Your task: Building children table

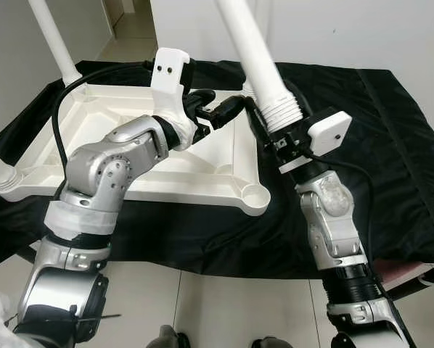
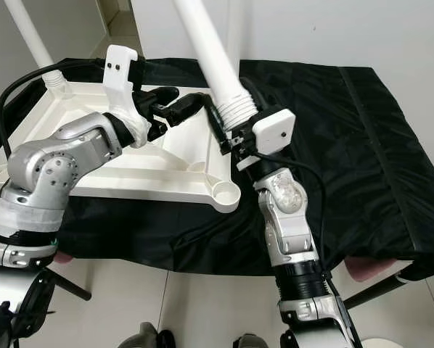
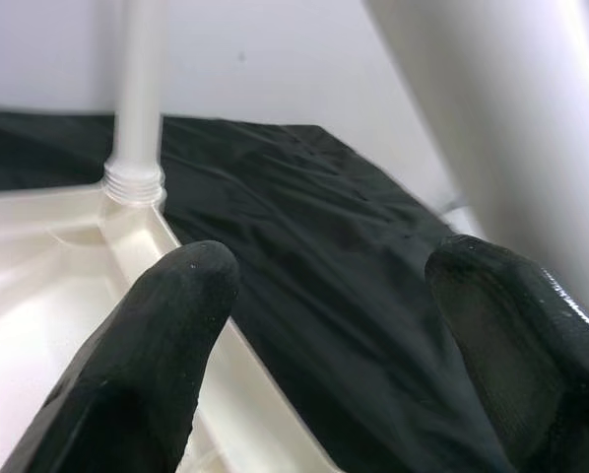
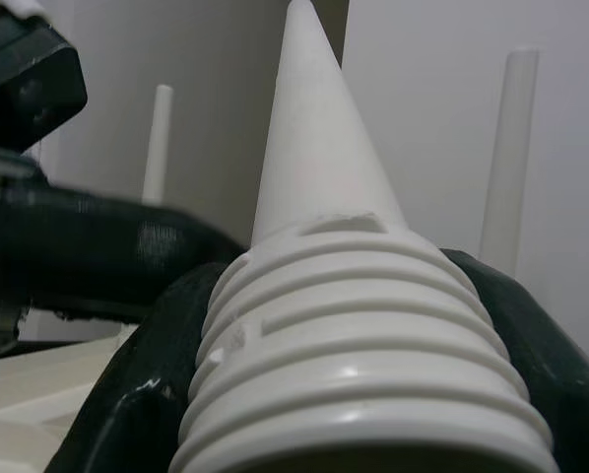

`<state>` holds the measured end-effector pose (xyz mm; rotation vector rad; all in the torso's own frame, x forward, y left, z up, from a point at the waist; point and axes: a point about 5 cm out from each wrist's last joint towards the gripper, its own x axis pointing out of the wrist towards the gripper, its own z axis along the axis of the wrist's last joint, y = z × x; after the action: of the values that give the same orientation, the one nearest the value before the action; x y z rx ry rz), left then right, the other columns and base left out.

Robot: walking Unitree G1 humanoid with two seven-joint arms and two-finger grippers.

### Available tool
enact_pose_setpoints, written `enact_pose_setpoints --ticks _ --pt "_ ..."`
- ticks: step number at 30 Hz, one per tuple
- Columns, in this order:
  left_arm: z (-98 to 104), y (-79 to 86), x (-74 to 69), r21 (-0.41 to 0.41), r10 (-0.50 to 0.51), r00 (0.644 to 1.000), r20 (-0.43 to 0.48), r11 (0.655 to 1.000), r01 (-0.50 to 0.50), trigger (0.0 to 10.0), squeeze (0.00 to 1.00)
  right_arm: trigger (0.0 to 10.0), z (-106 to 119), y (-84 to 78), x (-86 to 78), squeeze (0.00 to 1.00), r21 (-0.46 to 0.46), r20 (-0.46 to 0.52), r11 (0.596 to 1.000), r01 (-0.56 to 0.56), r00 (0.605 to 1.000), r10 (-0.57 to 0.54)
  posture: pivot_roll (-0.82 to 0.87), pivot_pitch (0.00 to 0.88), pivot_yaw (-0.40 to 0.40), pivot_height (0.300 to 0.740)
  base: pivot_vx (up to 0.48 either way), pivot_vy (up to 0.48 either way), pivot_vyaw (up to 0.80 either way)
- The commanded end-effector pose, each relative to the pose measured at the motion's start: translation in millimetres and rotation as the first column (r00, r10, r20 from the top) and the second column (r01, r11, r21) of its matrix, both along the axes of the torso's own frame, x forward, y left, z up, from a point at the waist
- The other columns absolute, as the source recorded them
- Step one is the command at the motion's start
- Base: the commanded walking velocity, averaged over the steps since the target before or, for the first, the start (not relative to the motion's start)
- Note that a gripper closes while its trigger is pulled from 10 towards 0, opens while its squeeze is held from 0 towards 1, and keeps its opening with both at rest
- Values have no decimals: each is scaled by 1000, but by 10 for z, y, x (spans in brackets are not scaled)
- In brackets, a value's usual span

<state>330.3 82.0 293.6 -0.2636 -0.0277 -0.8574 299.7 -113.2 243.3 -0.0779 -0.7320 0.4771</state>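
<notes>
Tabletop [image 1: 202,170], white, upside down on black-draped desk [image 2: 362,145]; two legs screwed in (third [image 1: 264,65] clenched at threaded end by right gripper [image 1: 275,130]). Left gripper [image 1: 217,109] released above tabletop.

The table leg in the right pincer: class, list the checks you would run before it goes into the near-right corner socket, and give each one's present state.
1. Right pincer shut on the table leg, fingers either side of the threaded end: ok.
2. Near-right corner socket of the upturned tabletop free of obstruction: ok.
3. Threaded end lined up over that socket: not ok; it sits above and further back, tilted.
4. Left pincer open and holding nothing: ok.
5. Left pincer clear of the leg's path: cannot tell; it is close beside the threads.
6. Tabletop lying flat on the black cloth: ok.
</notes>
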Motion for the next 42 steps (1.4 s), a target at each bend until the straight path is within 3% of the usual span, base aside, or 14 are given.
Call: enact_pose_setpoints --ticks 1,3,10,15,26,31,32,35,37,42 --pt "130 -37 -166 -51 -363 929 80 929 367 10000 0 10000 -23 24 -36 0 -4 -3 1000 -22 1000 22 -116 105 87 740 0 0 0" --pt "168 11 -227 -74 -433 897 91 895 439 10000 0 10000 -80 5 -34 0 -1 -25 1000 -15 1000 15 -121 90 91 740 0 0 0" --pt "178 37 -301 -90 -495 865 83 860 502 10000 0 10000 -125 7 -55 0 -4 -41 1000 -17 999 17 -120 89 100 740 0 0 0" --pt "246 -3 -246 -195 -520 854 22 836 514 10000 0 10000 -198 122 -132 0 -40 -45 997 -61 997 59 -122 89 118 740 0 0 0" --pt "286 -18 -177 -211 -504 863 -1 844 493 10000 0 10000 -245 181 -199 0 -76 -16 995 -61 998 60 -126 96 141 740 0 0 0" --pt "374 38 -58 -274 -464 885 -38 856 437 10000 0 10000 -403 161 -290 0 -104 -2 995 4 1000 -4 -124 109 164 740 0 0 0" --pt "415 71 0 -324 -447 892 -65 855 405 10000 0 10000 -465 132 -329 0 -111 5 993 42 999 -42 -123 115 167 740 0 0 0" --pt "415 71 0 -324 -447 892 -65 855 405 10000 0 10000 -465 132 -329 0 -111 5 993 42 999 -42 -123 115 167 740 0 0 0" --pt "505 148 107 -410 -412 905 -105 847 338 10000 0 10000 -573 79 -414 0 -135 28 984 118 993 -115 -124 116 174 740 0 0 0" --pt "551 235 195 -465 -385 912 -142 839 282 10000 0 10000 -679 35 -510 0 -189 63 967 173 985 -163 -124 131 184 740 0 0 0"
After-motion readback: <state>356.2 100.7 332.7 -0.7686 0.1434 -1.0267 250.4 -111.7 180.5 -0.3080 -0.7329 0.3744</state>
